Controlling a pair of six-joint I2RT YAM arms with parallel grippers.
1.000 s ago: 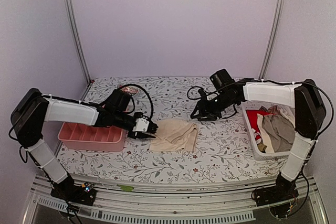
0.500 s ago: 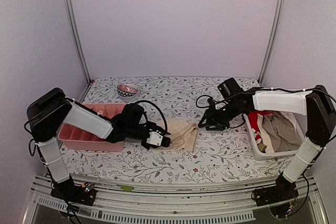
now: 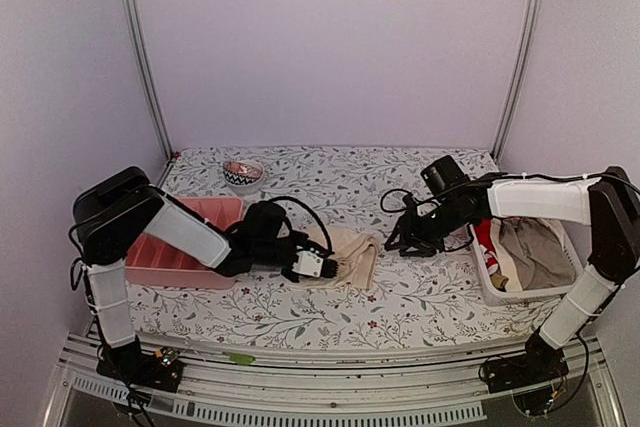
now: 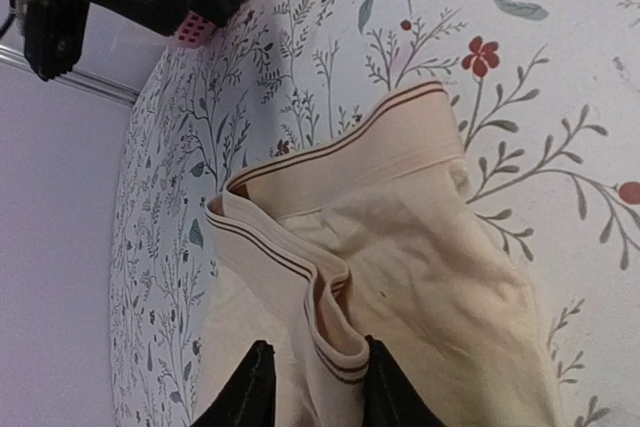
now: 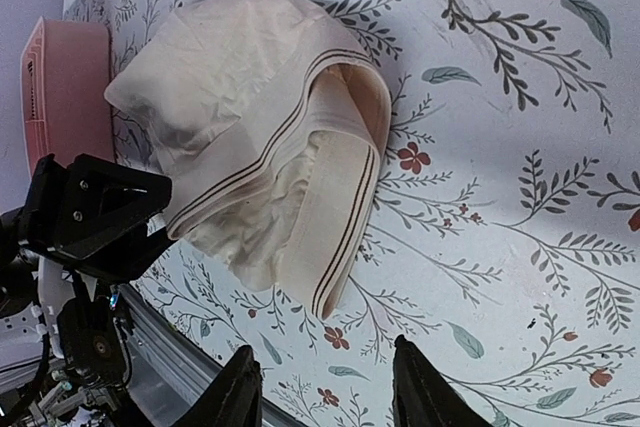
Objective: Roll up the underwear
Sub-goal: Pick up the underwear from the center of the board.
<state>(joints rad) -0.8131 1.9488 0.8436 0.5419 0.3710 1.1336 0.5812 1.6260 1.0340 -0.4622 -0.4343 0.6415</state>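
One cream underwear (image 3: 347,253) with thin dark stripes on its waistband lies crumpled in the middle of the flowered tablecloth. My left gripper (image 3: 322,265) is down at its near left edge. In the left wrist view a raised fold of the underwear (image 4: 400,247) sits between the black fingers of the left gripper (image 4: 318,387). The fold touches one finger and a gap remains at the other. My right gripper (image 3: 398,244) hangs open to the right of the garment, over bare cloth. The right wrist view shows the underwear (image 5: 250,117) ahead of the right gripper (image 5: 320,397).
A pink divided tray (image 3: 170,257) stands at the left, behind my left arm. A white basket (image 3: 490,282) full of clothes stands at the right. A small patterned bowl (image 3: 243,173) sits at the back left. A metal rail runs along the table's near edge.
My left arm has swung right and nearer, onto the underwear's near left edge, with its jaws narrowing. My right arm has moved right and lower, off the garment.
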